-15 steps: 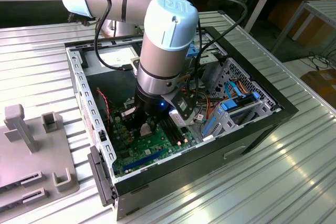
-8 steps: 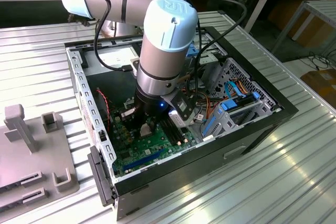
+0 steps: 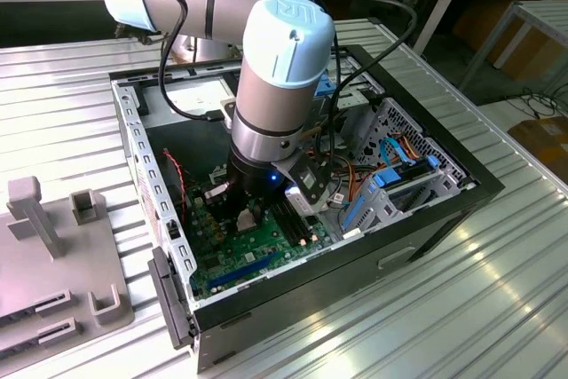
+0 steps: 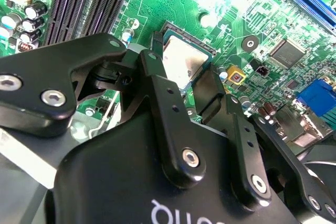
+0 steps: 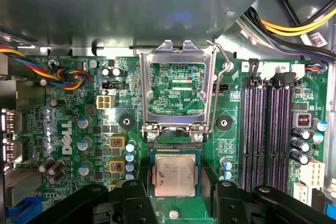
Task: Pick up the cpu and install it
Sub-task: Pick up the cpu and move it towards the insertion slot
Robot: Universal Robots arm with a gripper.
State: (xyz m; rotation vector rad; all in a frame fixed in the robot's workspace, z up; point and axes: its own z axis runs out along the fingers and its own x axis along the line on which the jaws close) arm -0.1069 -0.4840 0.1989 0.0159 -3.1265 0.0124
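Observation:
The cpu [image 5: 175, 174] is a small silver-grey square lying level in its socket on the green motherboard [image 5: 68, 129]. It also shows in the second wrist view as a bright metal square [image 4: 181, 59]. My gripper [image 5: 175, 184] stands straight over it, one black finger [image 5: 137, 184] beside each of two opposite edges, opening around the cpu. The second wrist view shows the same position of the gripper [image 4: 181, 72]. In the exterior view the arm reaches down into the open computer case and the gripper [image 3: 251, 206] is low over the motherboard [image 3: 240, 259].
The hinged metal socket frame [image 5: 178, 56] stands swung open beside the socket, its lever [image 5: 223, 72] raised. Black memory slots [image 5: 268, 129] run alongside. Coloured cables [image 5: 68, 74] and case walls [image 3: 426, 219] hem in the board. A grey fixture [image 3: 53, 255] sits at the exterior view's left.

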